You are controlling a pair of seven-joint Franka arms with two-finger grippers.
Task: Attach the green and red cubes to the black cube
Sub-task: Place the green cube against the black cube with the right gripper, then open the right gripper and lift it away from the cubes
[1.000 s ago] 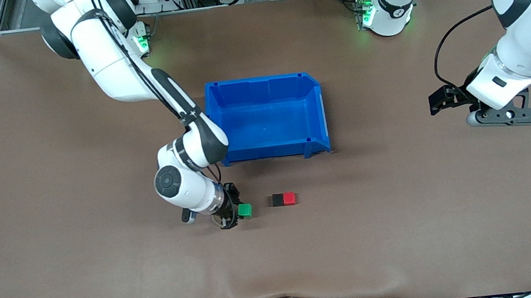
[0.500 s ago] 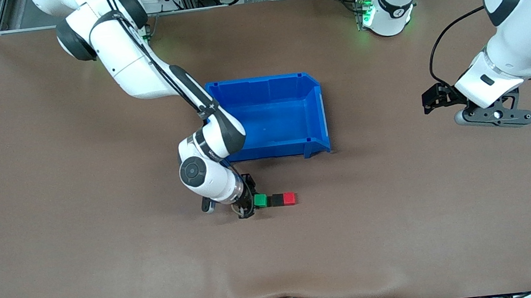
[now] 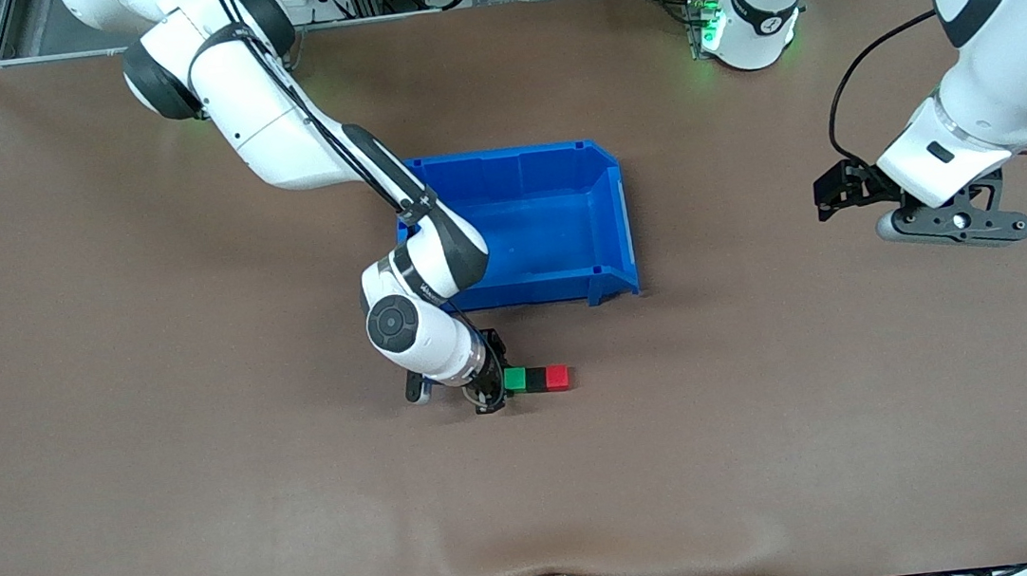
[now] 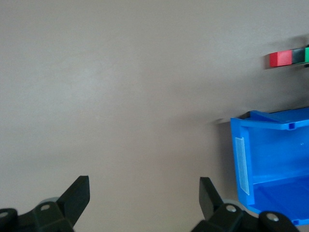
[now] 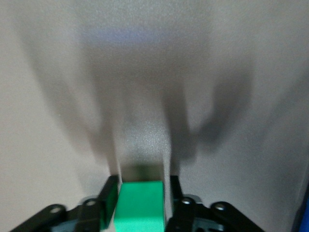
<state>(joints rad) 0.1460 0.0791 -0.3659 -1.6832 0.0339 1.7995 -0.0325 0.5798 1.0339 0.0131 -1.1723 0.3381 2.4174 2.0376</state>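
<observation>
**Where the green cube meets the black, my right gripper sits at the row's end**

Since green cube (image 3: 515, 380), black cube (image 3: 536, 379) and red cube (image 3: 558, 377) lie touching in one line on the tabletop, my right gripper (image 3: 492, 388) flanks the green end, fingers slightly parted. My left gripper (image 3: 931, 218) waits, spread wide, well apart.

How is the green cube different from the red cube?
The green cube is bright green; the red cube is bright red. The green cube sits between the right gripper's fingers; nothing holds the red cube. The green cube is at the row's end toward the right arm, the red at the end toward the left arm. Both look the same size and both touch the black cube.
</observation>
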